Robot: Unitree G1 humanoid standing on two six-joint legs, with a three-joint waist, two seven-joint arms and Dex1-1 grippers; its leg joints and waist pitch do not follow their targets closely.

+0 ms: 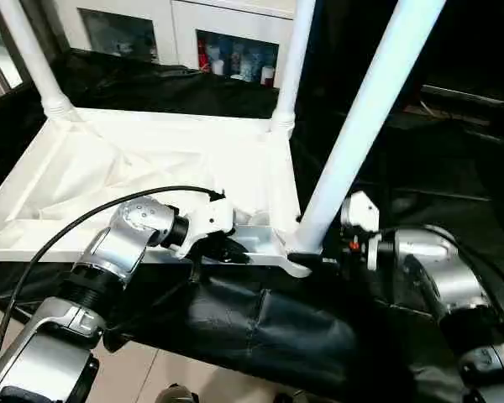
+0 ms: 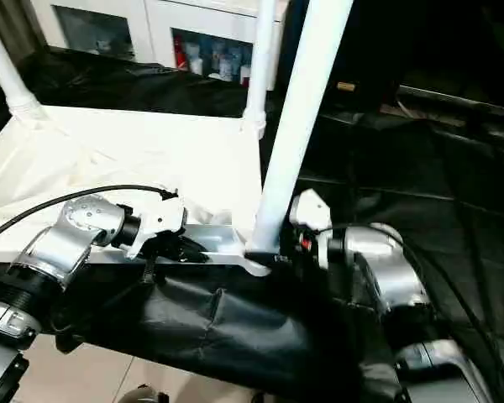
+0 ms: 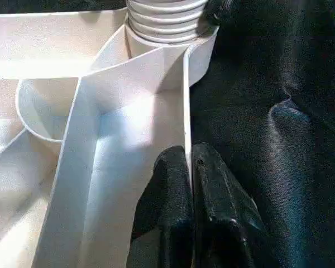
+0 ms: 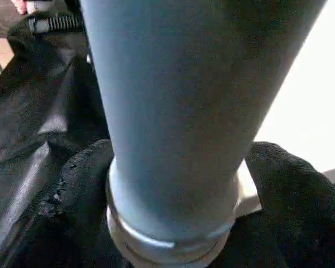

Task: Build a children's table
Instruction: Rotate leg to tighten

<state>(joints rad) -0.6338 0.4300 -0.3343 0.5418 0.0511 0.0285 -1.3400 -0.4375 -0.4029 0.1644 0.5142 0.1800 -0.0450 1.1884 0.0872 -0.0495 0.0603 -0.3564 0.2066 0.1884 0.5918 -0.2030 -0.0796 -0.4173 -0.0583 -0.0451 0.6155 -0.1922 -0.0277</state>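
Pinching the tabletop (image 1: 151,159) rim, left hand (image 3: 190,167); right hand (image 4: 173,167) clasps the near-corner leg (image 1: 361,117).

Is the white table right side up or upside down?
Upside down. The tabletop lies on the black cloth with its ribbed underside facing up, and the legs stick upward from its corner sockets.

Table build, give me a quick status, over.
Left gripper shut on table top rim. Right gripper around base of near leg in its corner socket. Three legs standing. Nothing in the way.
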